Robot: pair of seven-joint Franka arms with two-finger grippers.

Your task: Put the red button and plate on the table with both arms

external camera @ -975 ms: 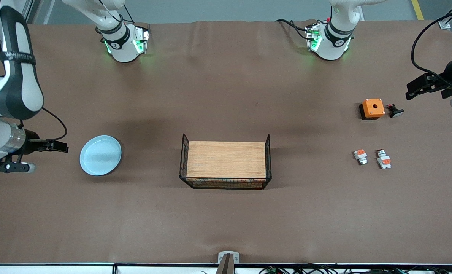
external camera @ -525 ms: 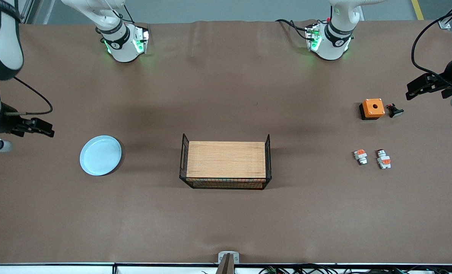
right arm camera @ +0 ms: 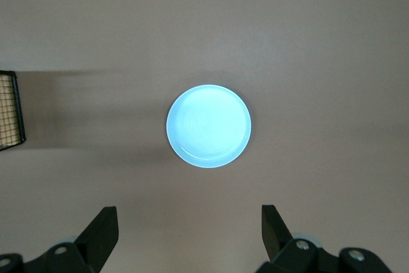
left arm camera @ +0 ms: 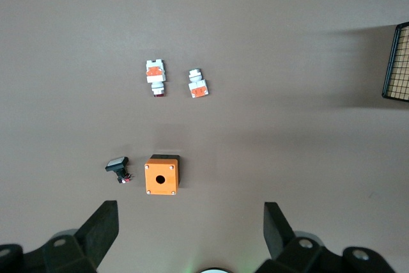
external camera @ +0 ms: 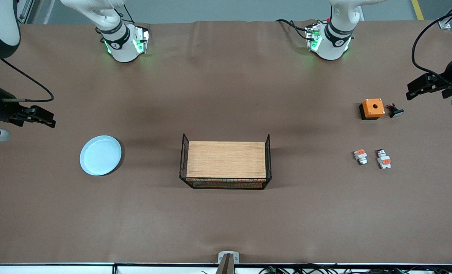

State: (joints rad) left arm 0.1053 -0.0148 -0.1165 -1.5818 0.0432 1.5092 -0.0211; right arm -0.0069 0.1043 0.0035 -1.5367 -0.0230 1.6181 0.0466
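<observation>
Both hands gape wide and empty: right hand point(external camera: 39, 116) over the desk point(external camera: 226, 217) edge near the plate point(external camera: 100, 155), left hand point(external camera: 423, 86) over its edge near the red button point(external camera: 383, 159).

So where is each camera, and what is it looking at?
Front view: high up across the table, facing both arms' bases; shows the plate, the wooden board, the small parts, and both arms at the table's ends.
Left wrist view: on the left arm, looking down at the red button and the orange box; the left gripper shows, jaws open.
Right wrist view: on the right arm, looking down at the plate; the right gripper shows, jaws open.
Shared: front and right wrist views both show the plate.
</observation>
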